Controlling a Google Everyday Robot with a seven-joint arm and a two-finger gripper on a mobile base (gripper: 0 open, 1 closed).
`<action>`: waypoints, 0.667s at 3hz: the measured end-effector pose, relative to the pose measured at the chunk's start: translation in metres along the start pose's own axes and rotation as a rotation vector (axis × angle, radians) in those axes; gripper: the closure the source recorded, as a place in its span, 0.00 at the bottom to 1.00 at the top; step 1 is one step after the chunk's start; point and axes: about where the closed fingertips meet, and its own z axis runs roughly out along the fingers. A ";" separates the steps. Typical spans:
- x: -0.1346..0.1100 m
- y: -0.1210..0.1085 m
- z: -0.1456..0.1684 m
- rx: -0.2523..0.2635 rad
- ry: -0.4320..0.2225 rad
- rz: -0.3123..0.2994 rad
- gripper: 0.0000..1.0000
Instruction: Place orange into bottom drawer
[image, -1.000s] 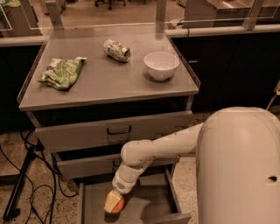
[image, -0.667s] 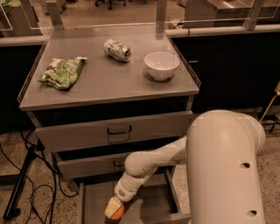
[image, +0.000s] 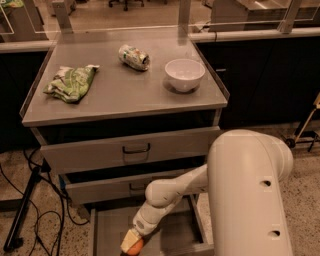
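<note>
The orange (image: 136, 247) shows at the bottom edge of the camera view, low inside the open bottom drawer (image: 107, 232), a grey tray pulled out under the two upper drawers. My gripper (image: 131, 242) is down in that drawer at the end of the white arm, with its pale fingers (image: 128, 240) around the orange. The orange is partly hidden by the fingers and cut off by the picture's lower edge.
On the cabinet top (image: 125, 95) lie a green-and-white snack bag (image: 71, 82), a crushed can (image: 134, 56) and a white bowl (image: 184, 74). The two upper drawers (image: 132, 150) are shut. Black cables and a stand leg (image: 22, 215) are on the floor at left. My arm's big white body (image: 250, 195) fills the right.
My arm has reached further down into the bottom drawer, carrying the orange lower and toward the picture's bottom edge. The arm's white body has swung leftward into view.
</note>
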 end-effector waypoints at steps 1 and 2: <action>0.000 0.001 0.003 -0.009 0.000 0.007 1.00; -0.006 -0.026 0.017 -0.035 -0.073 0.076 1.00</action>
